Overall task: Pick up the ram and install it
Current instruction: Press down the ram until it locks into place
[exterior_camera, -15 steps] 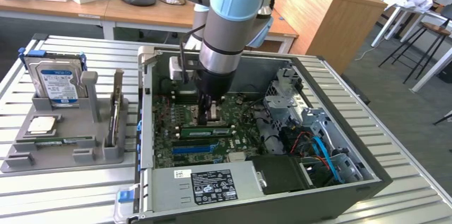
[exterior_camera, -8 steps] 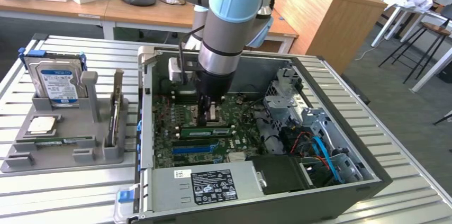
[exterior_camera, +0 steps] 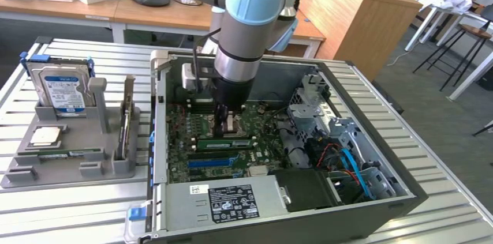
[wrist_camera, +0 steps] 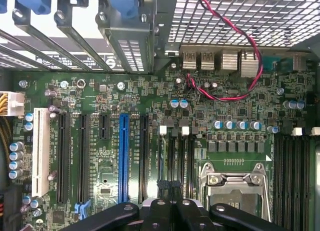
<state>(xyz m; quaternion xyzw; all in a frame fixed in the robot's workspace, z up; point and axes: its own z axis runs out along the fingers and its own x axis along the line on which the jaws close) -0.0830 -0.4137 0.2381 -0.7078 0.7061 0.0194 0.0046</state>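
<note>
The ram (exterior_camera: pixel 223 142) is a narrow green stick with dark chips, standing on edge in a memory slot of the motherboard (exterior_camera: pixel 196 163) inside the open computer case. My gripper (exterior_camera: pixel 226 130) hangs straight down into the case, shut, with its tips just over the middle of the ram's top edge. I cannot tell whether they touch it. In the wrist view the black fingertips (wrist_camera: pixel 161 187) meet over the dark memory slots (wrist_camera: pixel 176 156), between the blue expansion slot (wrist_camera: pixel 123 156) and the processor socket (wrist_camera: pixel 235 186).
A grey holder (exterior_camera: pixel 73 157) at the exterior view's left carries a silver hard drive (exterior_camera: pixel 64 91), an upright expansion card (exterior_camera: pixel 126 118) and a processor chip (exterior_camera: pixel 45 136). The power supply (exterior_camera: pixel 223 201) fills the case's near side. A drive cage (exterior_camera: pixel 324 114) and cables crowd its right.
</note>
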